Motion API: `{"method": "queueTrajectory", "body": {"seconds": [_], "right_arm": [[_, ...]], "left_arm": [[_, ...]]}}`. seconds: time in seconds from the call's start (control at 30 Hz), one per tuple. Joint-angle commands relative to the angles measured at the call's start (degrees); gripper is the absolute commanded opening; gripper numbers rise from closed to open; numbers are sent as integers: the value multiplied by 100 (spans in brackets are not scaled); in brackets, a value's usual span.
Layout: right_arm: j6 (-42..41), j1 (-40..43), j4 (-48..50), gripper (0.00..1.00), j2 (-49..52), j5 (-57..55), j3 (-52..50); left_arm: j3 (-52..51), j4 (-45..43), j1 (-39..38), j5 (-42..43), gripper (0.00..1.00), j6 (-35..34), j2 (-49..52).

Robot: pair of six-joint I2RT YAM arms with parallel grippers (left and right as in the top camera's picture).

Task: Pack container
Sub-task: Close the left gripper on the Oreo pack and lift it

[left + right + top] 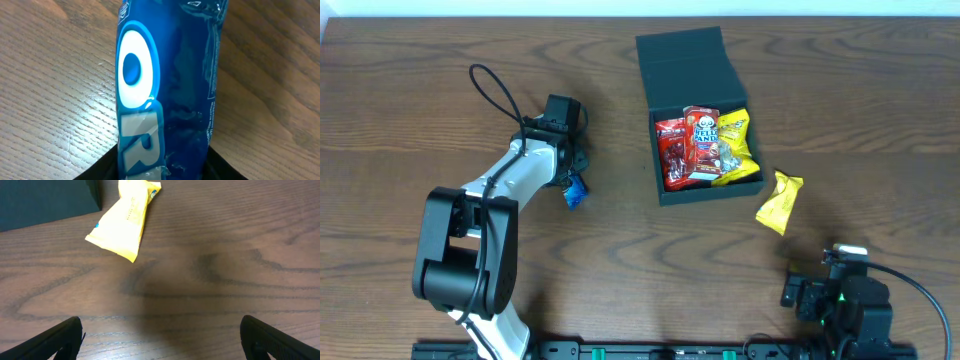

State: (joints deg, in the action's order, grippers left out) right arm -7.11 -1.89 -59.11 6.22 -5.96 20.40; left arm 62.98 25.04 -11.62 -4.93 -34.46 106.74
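Note:
The container [692,58] is a dark teal box standing open at the table's middle, lid tipped back. A red packet [671,150], a red-and-white snack pouch [701,140] and a yellow packet [735,146] lie inside. My left gripper [570,178] is left of the box, its black fingers pressed on both sides of a blue snack packet [165,85] over the wood. A yellow snack packet [779,202] lies on the table just right of the box, and shows again as the yellow snack packet [122,222]. My right gripper [160,340] stands open near the front right, nothing between its fingers.
The left arm's white link and black base [460,250] fill the front left, with a cable loop [495,90] behind. The right arm's base [845,305] sits at the front right edge. The box's corner [45,200] shows at the upper left of the right wrist view.

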Motion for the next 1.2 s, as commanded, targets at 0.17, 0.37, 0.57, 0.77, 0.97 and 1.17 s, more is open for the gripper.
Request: {"method": "queueTrajectory", "body": {"seconds": [0.17,0.37,0.57,0.77,0.97,1.17], "right_arm": [[52,74,-28,99,-24,20,-22],[52,74,-28,99,-24,20,-22],[52,74,-28,99,-24,20,-22],[52,74,-28,99,-24,20,-22],[52,74,-28,99,-24,20,-22],[52,74,-28,99,-24,20,-22]], "left_arm": [[-31,-2,35,-122,36,24,85],[-31,0,35,-120,34,24,85],[-31,0,35,-118,30,24,85],[-31,0,35,-101,29,24,85],[-31,9,33,-101,27,24,85],[-31,4,2,-103,24,24,85]]}}
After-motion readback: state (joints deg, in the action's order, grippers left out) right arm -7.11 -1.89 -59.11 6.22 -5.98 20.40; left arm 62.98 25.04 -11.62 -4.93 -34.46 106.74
